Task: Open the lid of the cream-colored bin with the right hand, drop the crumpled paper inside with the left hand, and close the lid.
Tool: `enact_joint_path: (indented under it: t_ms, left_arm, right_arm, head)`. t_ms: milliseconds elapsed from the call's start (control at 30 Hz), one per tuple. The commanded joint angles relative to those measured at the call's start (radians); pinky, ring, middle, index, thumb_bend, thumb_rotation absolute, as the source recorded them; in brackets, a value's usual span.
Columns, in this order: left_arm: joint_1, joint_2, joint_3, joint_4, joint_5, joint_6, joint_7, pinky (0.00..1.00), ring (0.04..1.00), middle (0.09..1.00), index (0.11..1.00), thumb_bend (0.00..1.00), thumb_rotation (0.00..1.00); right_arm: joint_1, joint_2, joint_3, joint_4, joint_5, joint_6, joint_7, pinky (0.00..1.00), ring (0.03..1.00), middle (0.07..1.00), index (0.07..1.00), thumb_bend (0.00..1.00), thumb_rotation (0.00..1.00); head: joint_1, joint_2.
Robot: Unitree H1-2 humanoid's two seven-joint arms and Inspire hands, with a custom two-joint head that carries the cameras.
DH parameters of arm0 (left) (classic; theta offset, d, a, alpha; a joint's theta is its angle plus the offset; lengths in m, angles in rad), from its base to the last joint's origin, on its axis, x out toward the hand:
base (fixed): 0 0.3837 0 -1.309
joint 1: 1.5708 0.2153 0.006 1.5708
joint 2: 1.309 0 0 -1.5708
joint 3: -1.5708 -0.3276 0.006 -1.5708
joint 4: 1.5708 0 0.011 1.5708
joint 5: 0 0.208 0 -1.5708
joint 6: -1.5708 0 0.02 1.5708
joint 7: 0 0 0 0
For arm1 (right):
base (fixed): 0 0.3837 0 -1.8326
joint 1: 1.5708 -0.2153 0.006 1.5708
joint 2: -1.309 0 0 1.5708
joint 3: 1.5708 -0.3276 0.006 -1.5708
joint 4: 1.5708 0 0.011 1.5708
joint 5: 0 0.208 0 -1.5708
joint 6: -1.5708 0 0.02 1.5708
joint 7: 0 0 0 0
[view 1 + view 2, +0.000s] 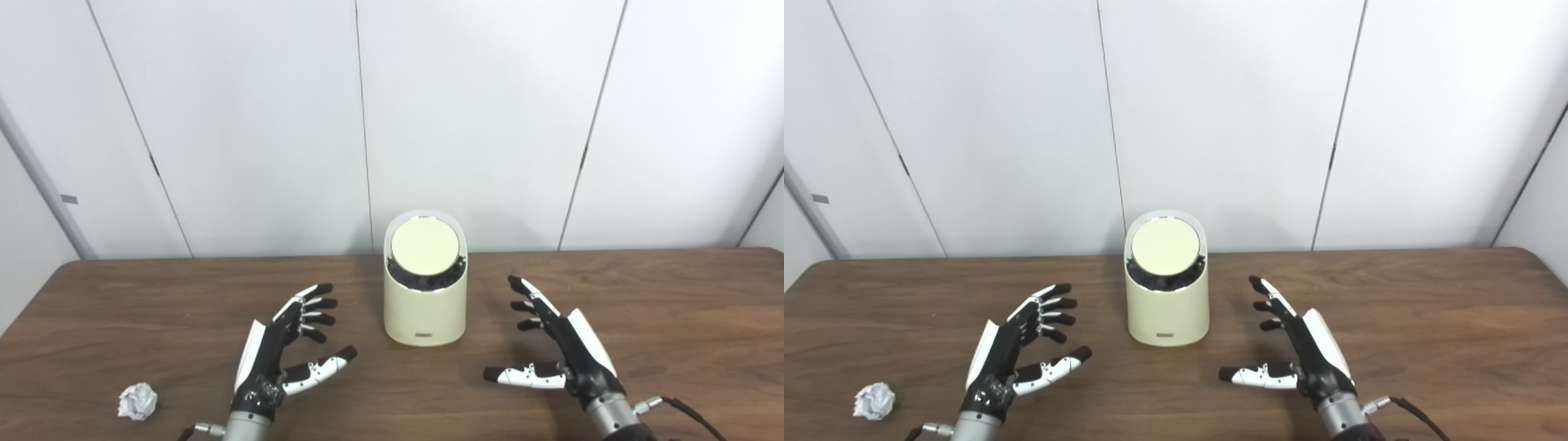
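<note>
Near the front edge of the dark brown wooden table (674, 306), the black-and-white left hand (288, 349) hovers with its palm turned toward the middle, its fingers spread and lightly curled, and its thumb stretched out to the right. It grasps nothing. To the right, the matching black-and-white right hand (560, 343) mirrors it: palm facing inward, fingers apart and pointing toward the far side, thumb reaching left, and nothing in its grasp. A thin dark cable trails from its wrist toward the bottom right corner.

Between the two hands and a little farther back stands the cream-colored cylindrical bin (424, 306), upright on the table and apart from both hands. Its round cream lid (425, 246) sits in the slanted top, facing the camera, closed, with a thin shiny rim around the opening and a dark band showing beneath the lid's near edge. A small dark label is set low on the front of the bin.

The crumpled ball of white paper (138, 401) lies on the table at the near left, to the left of the left hand and well apart from the bin, touched by neither hand.

Beyond the far edge of the table rises a wall of plain white panels (245, 122) divided by thin dark seams.
</note>
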Motion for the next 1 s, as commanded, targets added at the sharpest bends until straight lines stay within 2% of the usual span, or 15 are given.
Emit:
enact_joint_path:
  t_ms: [0,233,333,433,600,967]
  left_arm:
    - [-0.036,0.007,0.006,-0.015,-0.009,-0.035,0.008,0.55,0.677,0.757,0.825,0.69,0.09]
    - [-0.038,0.009,0.006,-0.018,-0.010,-0.036,0.007,0.56,0.684,0.763,0.829,0.68,0.08]
    - [-0.039,0.010,0.007,-0.015,-0.015,-0.038,0.006,0.56,0.684,0.763,0.828,0.68,0.08]
    - [-0.042,0.011,0.008,-0.010,-0.016,-0.043,0.005,0.56,0.683,0.761,0.825,0.69,0.08]
    - [-0.044,0.014,0.006,-0.009,-0.007,-0.041,0.007,0.56,0.680,0.755,0.822,0.68,0.10]
    - [-0.044,0.013,0.006,-0.009,-0.017,-0.041,0.003,0.55,0.675,0.754,0.819,0.69,0.09]
  right_arm:
    - [-0.038,-0.006,-0.003,-0.017,0.001,-0.026,-0.011,0.71,0.840,0.922,0.913,0.75,0.22]
    - [-0.042,-0.006,-0.003,-0.011,0.003,-0.037,-0.015,0.71,0.844,0.921,0.915,0.76,0.24]
    - [-0.051,0.005,-0.005,-0.021,-0.003,-0.022,-0.021,0.72,0.848,0.921,0.915,0.78,0.30]
    - [-0.077,0.010,-0.002,-0.019,-0.018,-0.040,-0.038,0.73,0.839,0.909,0.905,0.81,0.35]
    - [-0.139,0.004,0.010,-0.023,-0.065,-0.028,-0.043,0.72,0.835,0.903,0.915,0.77,0.44]
    - [-0.291,0.023,0.005,0.005,-0.071,0.041,-0.035,0.74,0.876,0.923,0.926,0.78,0.39]
  head:
    - [-0.001,0.001]
    - [-0.004,-0.001]
    - [-0.003,-0.001]
    - [-0.003,-0.001]
    - [-0.004,-0.002]
    - [-0.001,-0.005]
